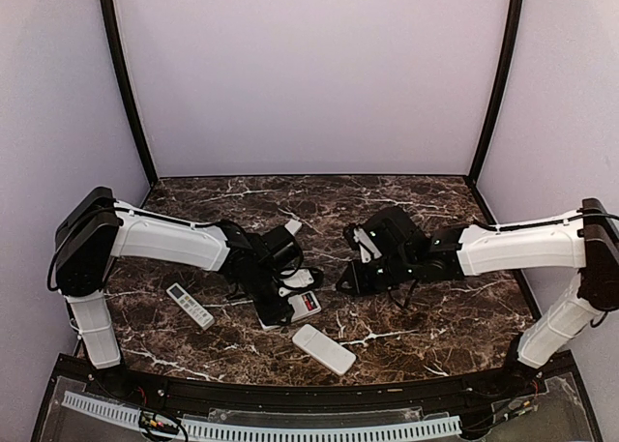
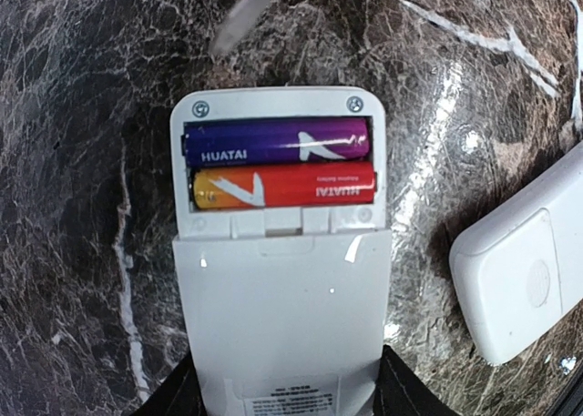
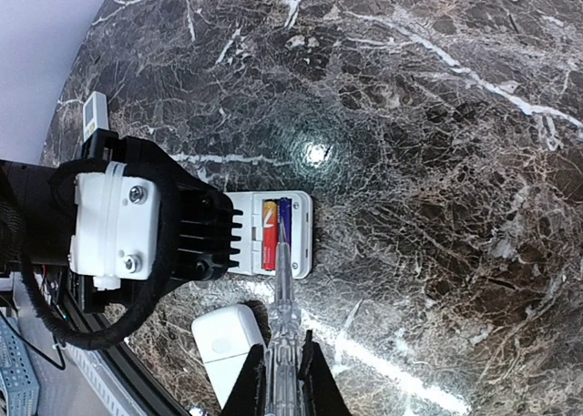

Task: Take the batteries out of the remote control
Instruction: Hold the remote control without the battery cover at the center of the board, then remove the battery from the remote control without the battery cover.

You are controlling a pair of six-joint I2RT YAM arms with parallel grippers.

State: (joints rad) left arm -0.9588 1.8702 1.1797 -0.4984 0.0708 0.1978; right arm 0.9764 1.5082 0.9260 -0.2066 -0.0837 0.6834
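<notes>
Left gripper (image 2: 287, 402): clamped on the remote's (image 2: 282, 307) lower end, open bay facing up.
Right gripper (image 3: 284, 384): closed on a clear-handled tool (image 3: 281, 298) that points at the bay.
Batteries (image 2: 282, 181): both seated in the bay, side by side. The purple one is nearer the remote's end and the orange one is next to it. Their long axes run across the remote.
Key relation: from the right wrist, the tool shaft runs parallel to the cells and overlaps the purple one. The right arm is placed to pry.
Unclear: the tool tip is only a blur from the left wrist, so contact cannot be told. The left fingers are cut off at the frame edge.
</notes>
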